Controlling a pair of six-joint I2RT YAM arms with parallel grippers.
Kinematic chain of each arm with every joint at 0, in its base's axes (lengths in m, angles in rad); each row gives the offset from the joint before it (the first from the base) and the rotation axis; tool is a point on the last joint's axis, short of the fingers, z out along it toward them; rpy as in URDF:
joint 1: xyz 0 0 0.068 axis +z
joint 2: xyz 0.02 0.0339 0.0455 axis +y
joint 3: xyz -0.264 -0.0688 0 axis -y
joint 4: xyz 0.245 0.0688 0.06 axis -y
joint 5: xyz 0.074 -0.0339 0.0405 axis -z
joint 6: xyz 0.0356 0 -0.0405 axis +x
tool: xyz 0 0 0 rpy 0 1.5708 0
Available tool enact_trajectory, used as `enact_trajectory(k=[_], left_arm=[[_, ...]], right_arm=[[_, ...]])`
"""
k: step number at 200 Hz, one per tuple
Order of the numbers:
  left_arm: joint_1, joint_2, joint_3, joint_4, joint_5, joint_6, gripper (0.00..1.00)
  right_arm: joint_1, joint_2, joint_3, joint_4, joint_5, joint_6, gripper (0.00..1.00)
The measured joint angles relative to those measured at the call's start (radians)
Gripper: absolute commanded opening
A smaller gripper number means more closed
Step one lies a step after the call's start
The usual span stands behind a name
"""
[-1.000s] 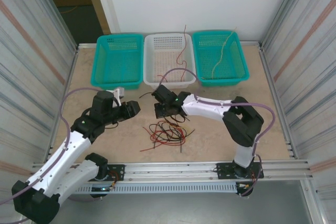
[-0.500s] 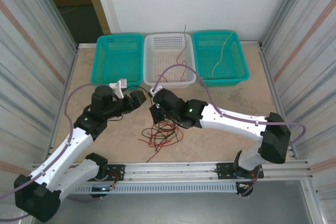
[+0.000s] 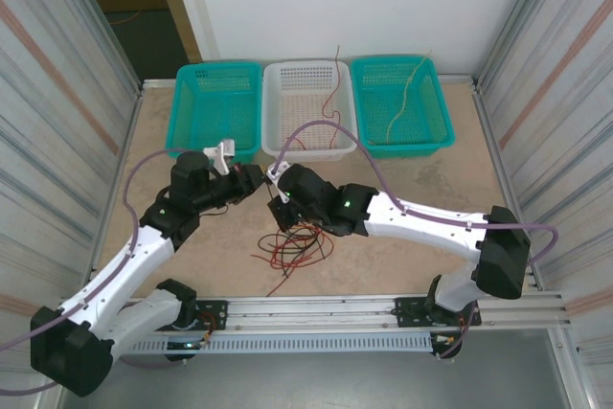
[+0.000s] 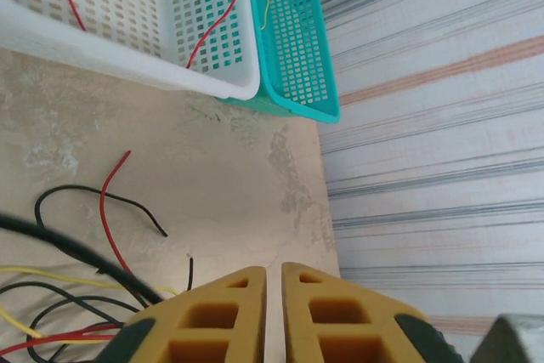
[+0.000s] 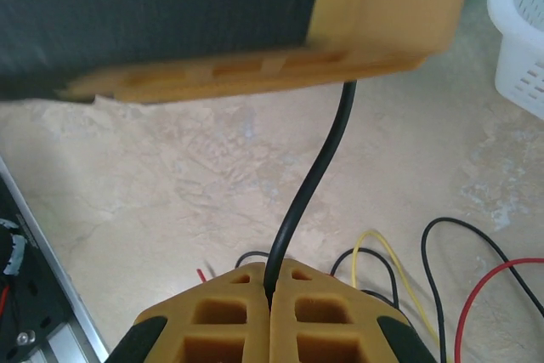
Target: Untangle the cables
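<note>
— Which step is this?

— Working one strand free, I'd judge. The right hand (image 5: 270, 285) is clenched on a black cable (image 5: 310, 184) that runs up to the left hand (image 4: 274, 271), close by the tangle of cables (image 3: 299, 241) on the bench (image 3: 412, 189).

— Is the left hand grasping it?

— Its fingers stand nearly together, but I cannot tell. The next move calls for drawing the hands apart slowly, so the red and yellow loops slip off.

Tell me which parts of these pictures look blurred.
Right wrist view: the left gripper at the top is smeared; the black cable in the right gripper looks sharp. Left wrist view: the near dark cable at the left edge is soft. Top view: crisp, evenly lit.
</note>
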Motion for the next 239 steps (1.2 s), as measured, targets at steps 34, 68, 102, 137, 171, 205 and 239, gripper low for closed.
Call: enact_trajectory(k=[34,68,102,137,171,205,239], left_arm=[[0.000,-0.009,0.099,-0.062,-0.055,0.064,0.54],[0.000,-0.101,0.068,-0.061,-0.104,0.077,0.53],[-0.035,-0.187,-0.051,0.033,-0.095,0.075,0.58],[-0.100,-0.203,-0.089,0.068,-0.095,0.121,0.69],[-0.142,-0.193,-0.065,0.085,-0.103,0.214,0.73],[-0.177,-0.155,-0.001,0.093,-0.111,0.309,0.72],[-0.196,-0.074,0.052,0.124,-0.098,0.360,0.70]], right_arm=[[-0.008,-0.027,0.045,-0.023,0.032,-0.012,0.00],[-0.052,-0.097,0.126,-0.043,0.052,-0.013,0.00],[-0.106,-0.189,0.167,-0.006,0.001,0.002,0.00],[-0.132,-0.219,0.242,0.028,-0.083,0.019,0.00],[-0.192,-0.219,0.274,0.047,-0.165,0.053,0.00],[-0.222,-0.219,0.275,0.056,-0.217,0.085,0.01],[-0.228,-0.232,0.275,0.069,-0.253,0.112,0.02]])
